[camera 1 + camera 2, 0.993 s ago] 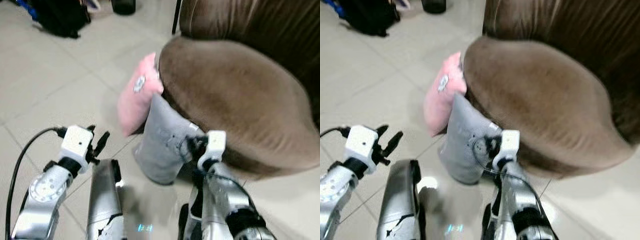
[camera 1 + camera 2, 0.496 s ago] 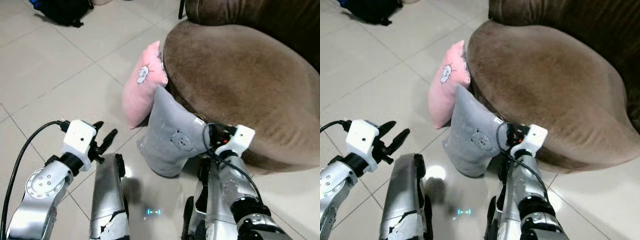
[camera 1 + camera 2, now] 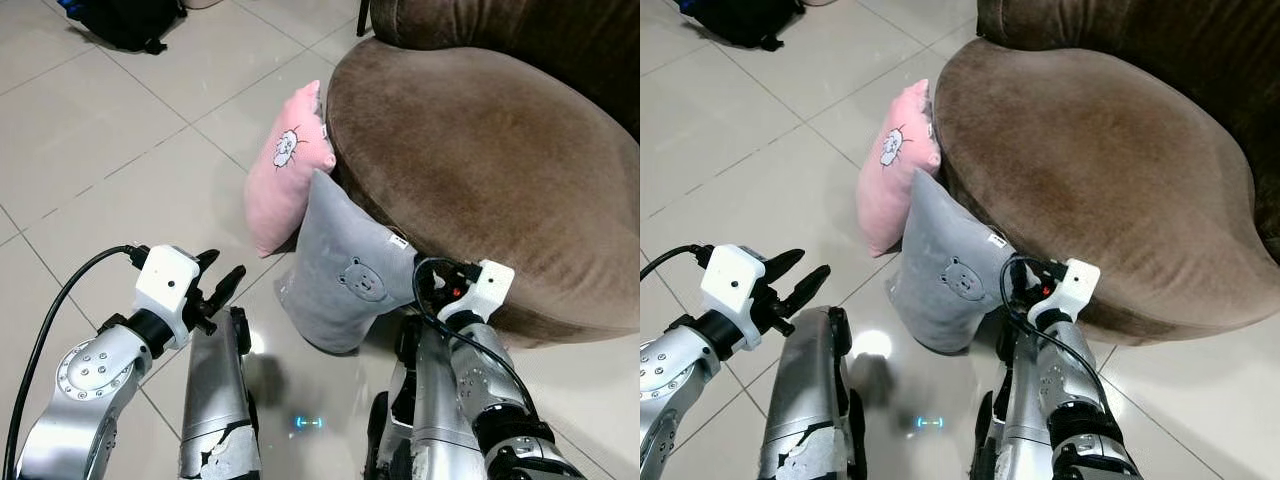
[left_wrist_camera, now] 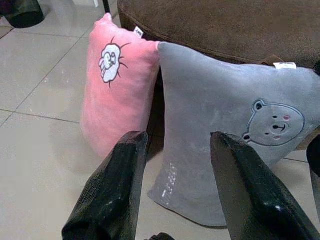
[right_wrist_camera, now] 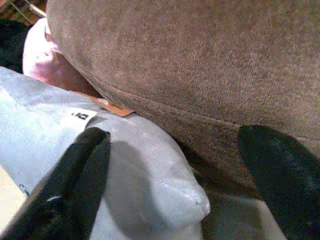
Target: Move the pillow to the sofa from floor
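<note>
A: Two pillows on the tiled floor (image 3: 110, 170) here, both propped upright against the front of the brown sofa (image 3: 490, 170). The gray pillow (image 3: 345, 270) with the little bear face leans on the seat cushion's edge, and the pink pillow (image 3: 285, 175) stands just behind it, touching it.

B: And the arms?

A: The left gripper (image 3: 215, 285) hovers low over the floor, just to the left of the gray pillow, jaws spread apart and holding nothing. From its wrist camera the two black fingers (image 4: 115, 190) frame the gap between the pink and gray pillows.

B: The right one?

A: The right gripper (image 5: 175, 175) sits right at the gray pillow's upper corner, by the white tag (image 5: 77, 117), tucked under the sofa's rim. Jaws wide open, one finger (image 5: 75, 175) lying against the gray fabric, the other over by the brown upholstery.

B: Anything else around?

A: A black bag (image 3: 125, 20) well off on the floor, far left.
</note>
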`<state>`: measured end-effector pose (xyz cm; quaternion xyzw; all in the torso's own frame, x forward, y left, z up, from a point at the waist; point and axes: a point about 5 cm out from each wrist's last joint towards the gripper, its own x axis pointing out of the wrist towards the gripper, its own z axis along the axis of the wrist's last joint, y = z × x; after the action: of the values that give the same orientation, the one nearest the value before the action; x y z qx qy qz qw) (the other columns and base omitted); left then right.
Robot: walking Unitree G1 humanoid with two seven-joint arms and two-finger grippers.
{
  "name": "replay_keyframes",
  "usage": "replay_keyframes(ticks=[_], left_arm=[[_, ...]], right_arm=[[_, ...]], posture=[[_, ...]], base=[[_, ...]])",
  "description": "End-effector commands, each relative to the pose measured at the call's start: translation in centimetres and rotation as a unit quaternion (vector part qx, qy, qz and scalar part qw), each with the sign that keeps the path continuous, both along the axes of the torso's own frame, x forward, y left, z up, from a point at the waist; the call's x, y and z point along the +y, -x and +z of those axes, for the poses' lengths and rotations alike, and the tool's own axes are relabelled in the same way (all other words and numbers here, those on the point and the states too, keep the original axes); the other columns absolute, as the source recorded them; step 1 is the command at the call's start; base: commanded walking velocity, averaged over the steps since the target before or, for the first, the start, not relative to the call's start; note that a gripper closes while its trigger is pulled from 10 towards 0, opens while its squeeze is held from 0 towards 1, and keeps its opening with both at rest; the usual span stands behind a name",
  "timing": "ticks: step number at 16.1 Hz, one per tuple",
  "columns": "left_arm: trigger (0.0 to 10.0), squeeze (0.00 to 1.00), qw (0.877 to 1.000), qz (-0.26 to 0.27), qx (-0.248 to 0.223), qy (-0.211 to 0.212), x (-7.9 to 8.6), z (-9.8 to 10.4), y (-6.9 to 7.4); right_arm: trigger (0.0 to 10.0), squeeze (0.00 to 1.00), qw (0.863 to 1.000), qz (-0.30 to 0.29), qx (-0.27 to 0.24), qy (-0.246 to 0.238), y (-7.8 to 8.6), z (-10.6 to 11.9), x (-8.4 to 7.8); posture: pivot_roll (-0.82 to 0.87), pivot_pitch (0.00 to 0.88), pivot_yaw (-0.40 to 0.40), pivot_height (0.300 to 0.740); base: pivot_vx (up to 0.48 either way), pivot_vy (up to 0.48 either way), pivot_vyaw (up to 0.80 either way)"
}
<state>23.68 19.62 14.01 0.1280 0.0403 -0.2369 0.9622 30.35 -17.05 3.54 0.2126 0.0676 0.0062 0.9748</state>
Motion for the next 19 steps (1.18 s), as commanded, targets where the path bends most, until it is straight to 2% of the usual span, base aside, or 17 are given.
replay_keyframes(ticks=[1, 4, 8, 9, 11, 13, 14, 16, 18, 19], left_arm=[[10.0, 0.00, 1.000, -0.013, 0.007, -0.001, -0.3, 0.0, 0.3], [10.0, 0.00, 1.000, -0.015, 0.008, 0.001, -0.4, 0.0, 0.3], [10.0, 0.00, 0.997, -0.053, 0.036, 0.035, -1.1, -0.2, 0.7], [10.0, 0.00, 0.996, -0.064, 0.038, 0.043, -1.3, -0.2, 0.8], [10.0, 0.00, 0.995, -0.071, 0.040, 0.049, -1.4, -0.2, 0.8], [10.0, 0.00, 0.995, -0.073, 0.041, 0.050, -1.3, -0.2, 0.9], [10.0, 0.00, 0.995, -0.071, 0.042, 0.054, -1.1, -0.2, 1.0], [10.0, 0.00, 0.995, -0.068, 0.044, 0.056, -0.9, -0.3, 1.0], [10.0, 0.00, 0.995, -0.068, 0.044, 0.057, -0.8, -0.4, 1.0], [10.0, 0.00, 0.995, -0.068, 0.044, 0.057, -0.8, -0.4, 1.0]], right_arm=[[10.0, 1.00, 1.000, -0.002, 0.018, -0.007, 0.7, -0.9, -0.4], [10.0, 1.00, 1.000, -0.001, 0.019, -0.004, 0.9, -1.1, -0.5], [10.0, 1.00, 0.997, 0.002, 0.047, -0.062, 1.2, -1.9, 0.1], [10.0, 0.00, 0.995, -0.002, 0.057, -0.082, 1.3, -2.3, 0.5], [10.0, 0.00, 0.993, -0.015, 0.066, -0.095, 1.4, -2.7, 0.7], [10.0, 0.00, 0.987, -0.037, 0.067, -0.140, 1.4, -2.8, 0.9], [10.0, 0.00, 0.980, -0.035, 0.057, -0.189, 1.1, -2.6, 1.3], [10.0, 0.00, 0.976, -0.006, 0.042, -0.214, 0.9, -2.2, 2.1], [10.0, 0.00, 0.976, 0.023, 0.027, -0.217, 1.0, -1.9, 2.7], [8.9, 0.00, 0.976, 0.032, 0.020, -0.214, 1.0, -1.8, 2.9]], posture=[[0.30, 0.293, -0.033, 0.480], [0.30, 0.293, -0.033, 0.480], [0.29, 0.294, -0.036, 0.480], [0.29, 0.294, -0.036, 0.480], [0.29, 0.294, -0.036, 0.480], [0.29, 0.294, -0.036, 0.480], [0.30, 0.298, -0.036, 0.480], [0.30, 0.298, -0.036, 0.480], [0.30, 0.299, -0.035, 0.480], [0.30, 0.299, -0.035, 0.480]], base=[[0.000, 0.000, 0.00], [0.000, 0.000, 0.00], [0.000, 0.000, 0.00], [0.000, 0.000, 0.00], [0.000, 0.000, 0.00], [0.000, 0.000, 0.00], [0.000, 0.000, 0.00], [0.000, 0.000, 0.00], [0.000, 0.000, 0.00], [0.000, 0.000, 0.00]])
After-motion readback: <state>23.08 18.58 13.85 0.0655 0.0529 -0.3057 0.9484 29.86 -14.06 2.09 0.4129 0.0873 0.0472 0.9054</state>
